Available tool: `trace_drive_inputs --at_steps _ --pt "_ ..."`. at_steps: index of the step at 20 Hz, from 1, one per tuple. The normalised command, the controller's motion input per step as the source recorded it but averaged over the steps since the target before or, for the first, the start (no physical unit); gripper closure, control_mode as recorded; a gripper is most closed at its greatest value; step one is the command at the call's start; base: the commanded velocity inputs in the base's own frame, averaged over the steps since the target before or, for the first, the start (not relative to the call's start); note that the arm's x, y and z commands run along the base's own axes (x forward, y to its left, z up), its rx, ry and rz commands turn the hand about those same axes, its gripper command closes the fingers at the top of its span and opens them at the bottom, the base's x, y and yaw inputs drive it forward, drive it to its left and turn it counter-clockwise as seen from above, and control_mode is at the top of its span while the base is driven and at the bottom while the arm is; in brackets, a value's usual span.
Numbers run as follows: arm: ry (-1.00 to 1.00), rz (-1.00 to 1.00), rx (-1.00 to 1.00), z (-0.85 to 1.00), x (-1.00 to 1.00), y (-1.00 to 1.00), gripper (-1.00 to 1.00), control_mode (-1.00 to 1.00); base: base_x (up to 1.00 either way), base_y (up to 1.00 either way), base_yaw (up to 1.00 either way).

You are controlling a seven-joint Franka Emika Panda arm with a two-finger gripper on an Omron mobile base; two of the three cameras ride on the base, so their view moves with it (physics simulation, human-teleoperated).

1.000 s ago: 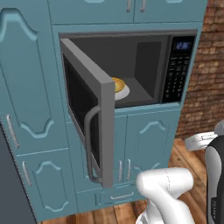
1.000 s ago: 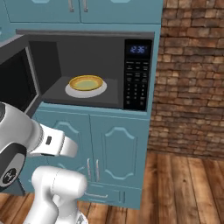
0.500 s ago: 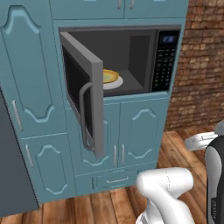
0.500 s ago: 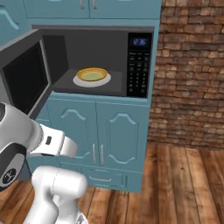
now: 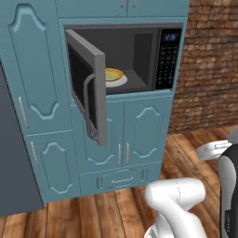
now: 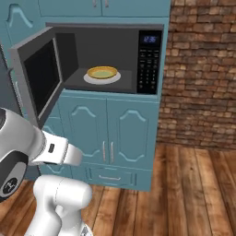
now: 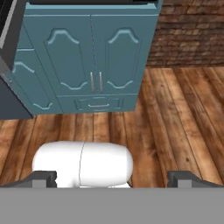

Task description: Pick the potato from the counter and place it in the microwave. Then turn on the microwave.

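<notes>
One microwave (image 5: 139, 56), built in, door (image 5: 86, 88) swung open, with one curved bar handle (image 5: 87, 109) and one black keypad panel (image 6: 149, 62) bearing one blue display (image 6: 150, 39). One white plate (image 6: 102, 76) inside, carrying one shallow yellow bowl (image 6: 102, 72). Two teal cabinet doors (image 6: 108, 138) directly below the microwave, each with one vertical pull. One drawer (image 6: 110, 176) beneath them with one horizontal pull. One brick wall (image 6: 203, 73). One wooden plank floor (image 6: 184, 193).

Upper cabinets cut off by top edge; keypad (image 6: 148, 69) digits illegible
</notes>
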Motion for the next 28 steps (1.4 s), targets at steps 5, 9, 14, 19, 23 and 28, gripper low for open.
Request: trace_drive_inputs --at_steps 5,9,14,19,23,28 --pt "0.00 0.00 0.00 0.00 0.00 0.00 -1.00 1.00 -0.43 0.45 -0.01" --pt "0.00 0.00 0.00 0.00 0.00 0.00 -1.00 1.00 -0.35 0.54 0.00" --pt "0.00 0.00 0.00 0.00 0.00 0.00 -1.00 1.00 -0.23 0.61 -0.01" --pt "0.00 0.00 0.00 0.00 0.00 0.00 -1.00 1.00 -0.12 0.61 -0.06" --pt "0.00 0.00 0.00 0.00 0.00 0.00 -1.00 1.00 -0.11 0.64 -0.07" --pt "0.00 0.00 0.00 0.00 0.00 0.00 -1.00 1.00 -0.06 0.65 -0.08"
